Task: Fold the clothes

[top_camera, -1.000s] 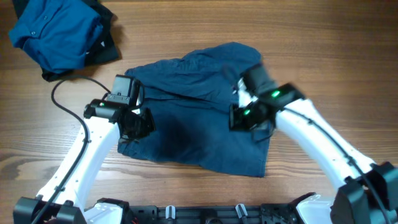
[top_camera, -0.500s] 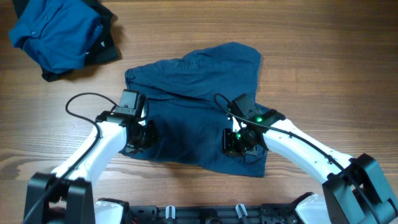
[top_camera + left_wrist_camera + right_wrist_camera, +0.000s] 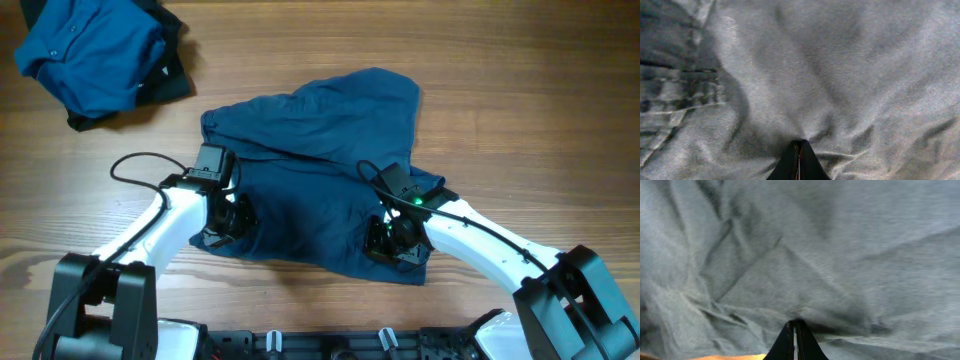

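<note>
Right gripper shifts toward the near hem

Since half a second ago the right gripper (image 3: 385, 240) has slid a little closer to the near edge of the blue garment (image 3: 310, 150), while the left gripper (image 3: 232, 215) has lowered toward the cloth. The garment lies spread and rumpled in the middle of the wooden table (image 3: 520, 120), both arms reaching over it and covering parts of its near half. Each wrist view shows fingers pressed together with creases gathering at their tips, pressing on the cloth. A pile of blue clothes (image 3: 90, 50) rests well apart at the far left corner, and a black cable (image 3: 125, 162) loops beside the left arm
</note>
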Motion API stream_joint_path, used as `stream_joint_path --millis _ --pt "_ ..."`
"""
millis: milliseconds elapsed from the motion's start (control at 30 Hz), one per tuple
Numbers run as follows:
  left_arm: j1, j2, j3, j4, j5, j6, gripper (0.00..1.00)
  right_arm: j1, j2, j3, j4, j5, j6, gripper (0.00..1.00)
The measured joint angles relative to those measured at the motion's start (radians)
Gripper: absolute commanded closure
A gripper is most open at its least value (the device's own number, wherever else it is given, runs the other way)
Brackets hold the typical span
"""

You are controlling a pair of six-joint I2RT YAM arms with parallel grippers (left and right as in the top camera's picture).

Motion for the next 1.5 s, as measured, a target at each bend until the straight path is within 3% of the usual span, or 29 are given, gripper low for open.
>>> stream_joint_path --millis 333,633,1233,1500 --pt "0.073 0.005 0.000 -0.028 0.026 -0.027 0.96 -0.069 -0.002 -0.048 0.020 -0.032 0.039 0.96" --pt "0.126 0.007 0.000 -0.045 0.053 -0.045 0.96 -0.215 -0.002 -0.058 0.023 -0.062 0.037 0.96" --pt "0.139 0.024 -0.005 -0.190 0.155 -0.060 0.96 -0.408 -0.006 -0.055 0.029 -0.043 -0.047 0.96" --pt "0.139 -0.018 -0.009 -0.201 0.168 -0.060 0.96 -0.440 0.000 0.011 -0.038 0.078 -0.106 0.96"
